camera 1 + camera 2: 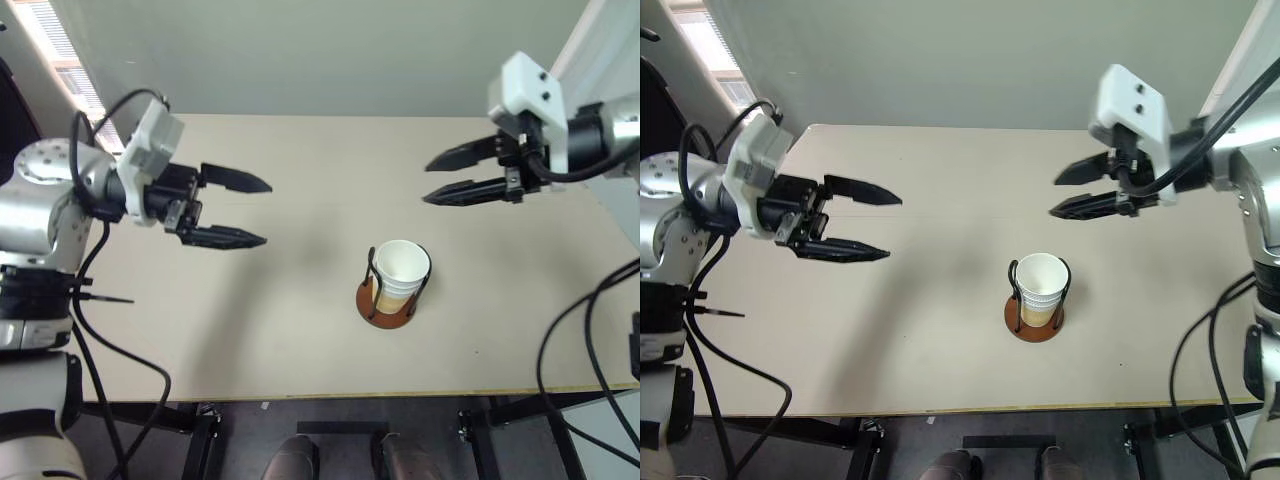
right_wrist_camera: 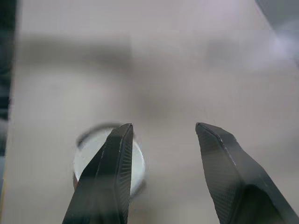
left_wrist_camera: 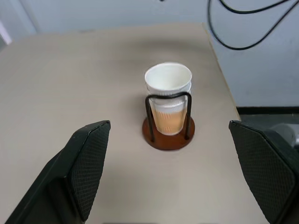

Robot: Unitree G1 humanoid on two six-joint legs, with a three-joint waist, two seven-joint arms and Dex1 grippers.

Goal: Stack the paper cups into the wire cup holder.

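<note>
I see the paper cups [image 1: 402,268] nested one inside another and standing upright in the wire cup holder [image 1: 385,303], which sits on the bench [image 1: 300,330] nearer its front edge than its back and somewhat toward the right edge. I count several rims in the stack from my left wrist view, so I judge the stacking done, or close to it; I spot no loose cup elsewhere on the bench.

My left pincer [image 1: 238,209] hangs over the left part of the bench, released wide, nothing between its fingers, pointing level toward the right edge. My right pincer [image 1: 447,175] hangs above the back right part of the bench, fingers parted and empty, pointing toward the left edge and slightly downward.

The stack's long axis is vertical, open mouth up. From the right pincer it lies below and toward the front edge, a short way off; from the left pincer it lies well across toward the right edge. I judge the right arm the nearer one. Any further move onto the stack would have to come from straight above, clear of the wire loops.
</note>
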